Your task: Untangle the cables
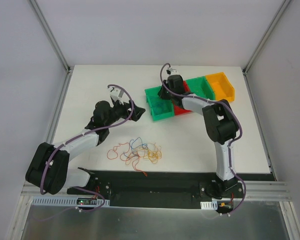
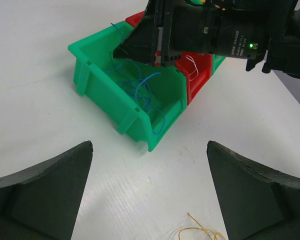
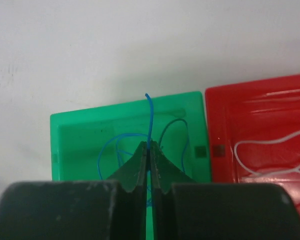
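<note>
R gripper (image 3: 149, 150) is closed, pinching a blue cable (image 3: 149, 112) btwn its fingertips; a short end of the strand sticks up past the tips, and the rest drops into the near green bin (image 3: 75, 137) directly below. More blue loops (image 2: 140, 92) lie curled on that bin's floor. Just right of it, touching, is a red bin (image 3: 250, 110) w/ a white cable (image 3: 270, 141) looped inside. In the top view two more bins run on to the right: a far green bin (image 1: 199, 86), then a yellow bin (image 1: 222, 85). L gripper (image 2: 150, 150) is wide open and holds nothing. It hovers over the bench (image 1: 90, 90), just left of the near green bin and pointing toward it. The remaining cables (image 1: 137, 151) lie loose on the bench near the arm bases, about midway btwn the two arms and well apart from the bins. They are red, orange-yellow and blue strands in overlapping curls, w/ a red tail trailing toward the near edge. A yellow strand (image 2: 202, 231) from that bunch shows at the bottom of the L wrist view, btwn the fingers.
</note>
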